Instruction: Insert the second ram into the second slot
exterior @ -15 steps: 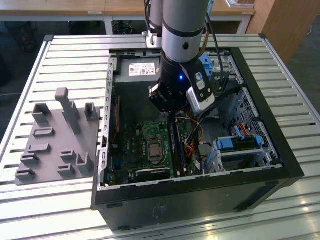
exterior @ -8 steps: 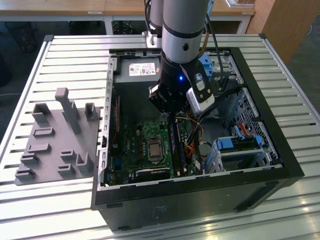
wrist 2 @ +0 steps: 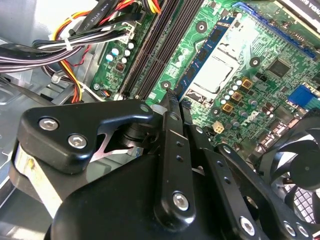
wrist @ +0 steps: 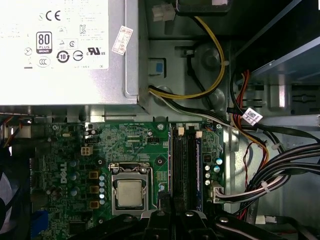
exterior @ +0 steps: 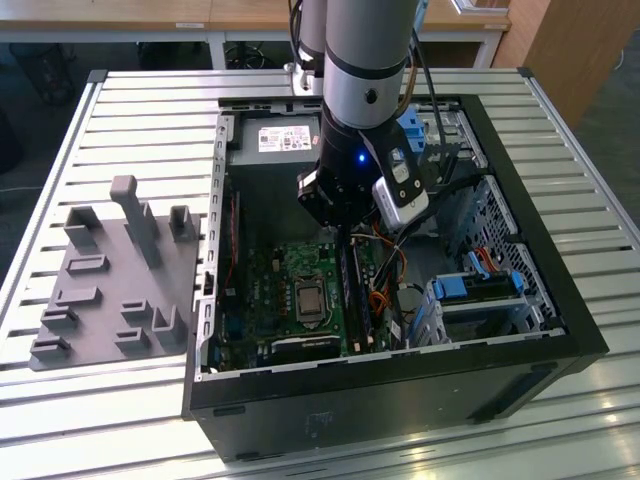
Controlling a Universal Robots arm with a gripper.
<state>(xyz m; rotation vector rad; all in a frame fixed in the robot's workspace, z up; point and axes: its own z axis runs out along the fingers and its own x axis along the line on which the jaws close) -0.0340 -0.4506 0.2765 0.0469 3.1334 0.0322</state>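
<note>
Inside the open computer case (exterior: 400, 415) on the slatted table (exterior: 140, 120), my arm (exterior: 365, 60) stands almost vertical. It enters from the top of the exterior view and drops straight into the middle of the case, wrist low over the motherboard (exterior: 270, 290). A small camera unit (exterior: 402, 190) sits on the wrist toward the exterior view's right. My jaws point straight down at the board. In the second wrist view they are drawn together, the fingertips (wrist 2: 172, 120) closed on the end of the second ram. They hover at one end of the memory slots (wrist: 185, 170), which run between the processor socket (wrist: 129, 192) and the bundled cables (wrist 2: 75, 45); whether the tips touch anything else there I cannot tell. The second ram (wrist 2: 207, 50), a thin dark-blue stick with black chips on its face, runs lengthwise along those slots on the socket side, starting between my fingertips. Whether it sits in a slot, and in which, I cannot tell. The power supply (wrist: 60, 50) lies past the other end of the slots, and a fan (wrist 2: 300, 170) is near my wrist. A grey fixture tray (exterior: 100, 290) rests on the table at the exterior view's left, well apart from me.
</note>
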